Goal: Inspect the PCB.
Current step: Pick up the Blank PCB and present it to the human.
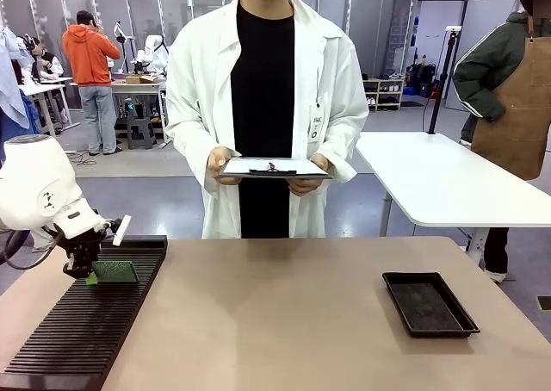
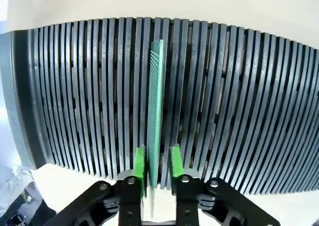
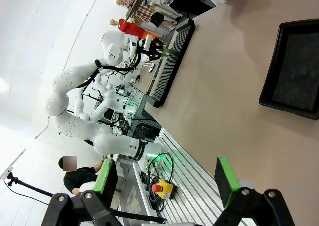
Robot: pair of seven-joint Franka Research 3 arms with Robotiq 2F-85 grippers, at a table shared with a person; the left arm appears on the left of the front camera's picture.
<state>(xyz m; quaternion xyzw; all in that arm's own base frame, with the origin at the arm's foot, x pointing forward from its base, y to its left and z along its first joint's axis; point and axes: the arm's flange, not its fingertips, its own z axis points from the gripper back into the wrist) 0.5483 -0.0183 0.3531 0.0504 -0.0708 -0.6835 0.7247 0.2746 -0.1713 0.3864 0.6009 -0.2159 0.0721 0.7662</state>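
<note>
Front view, left arm: the white left arm [image 1: 34,189] is being shown at the left edge of the frame, with its black two-finger left gripper [image 1: 89,270] being pointed downward.
Front view, PCB: the thin, pale grey-green rectangular PCB [image 1: 114,273] is being seen at the lower left, right at that gripper's tips. It is over the far end of the long black slotted plastic rack [image 1: 77,335], and a brighter green strip is showing at its lower left corner.
Front view, person: a paper-topped clipboard [image 1: 274,167] is being held in both hands by a person in a white lab coat [image 1: 198,89] at the upper centre.
Front view, tray: a shallow black rectangular tray [image 1: 429,303] is lying at the lower right on the beige table [image 1: 284,322], well apart from the rack.
Left wrist view, PCB: the board is being viewed edge-on at the centre, upright and in line with the rack's slots.
Left wrist view, grip: the board is being straddled by the green pads [image 2: 140,164]. One pad seems to be lying against it and a thin dark gap is showing at the other, so it cannot be told whether the board is being clamped.
Right wrist view, right gripper: the right gripper [image 3: 164,181] is being held wide apart at the bottom of the frame, with nothing between its pads.
Right wrist view, surroundings: the tray is being shown at the right edge and the rack at the upper centre.
</note>
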